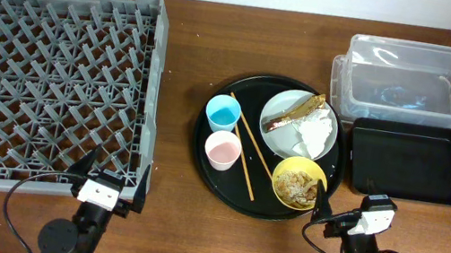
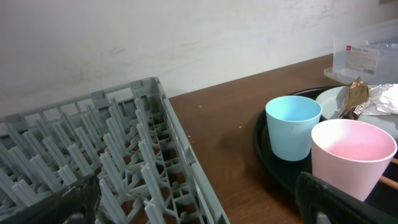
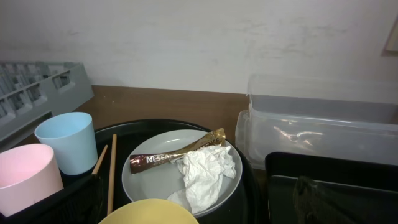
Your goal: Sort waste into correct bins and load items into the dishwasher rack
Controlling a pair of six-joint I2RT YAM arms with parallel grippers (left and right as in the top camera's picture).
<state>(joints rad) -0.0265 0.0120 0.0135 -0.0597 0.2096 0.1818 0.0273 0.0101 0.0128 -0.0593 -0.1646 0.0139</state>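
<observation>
The grey dishwasher rack (image 1: 51, 81) fills the left of the table. A round black tray holds a light blue cup (image 1: 222, 112), a pink cup (image 1: 222, 151), two chopsticks (image 1: 248, 146), a pale plate (image 1: 278, 124) with a brown-gold wrapper (image 1: 299, 109) and white napkin (image 1: 315, 136), and a yellow bowl (image 1: 296, 183) of food scraps. The clear tub (image 1: 414, 79) and shallow black tray (image 1: 409, 162) sit at the right. My left gripper (image 1: 111, 178) is open at the rack's front right corner. My right gripper (image 1: 346, 211) is open just to the right of the bowl.
The round black tray (image 1: 206, 137) sits between the rack and the bins. In the left wrist view the rack wall (image 2: 180, 143) is close on the left and both cups stand to the right. A white wall runs behind the table.
</observation>
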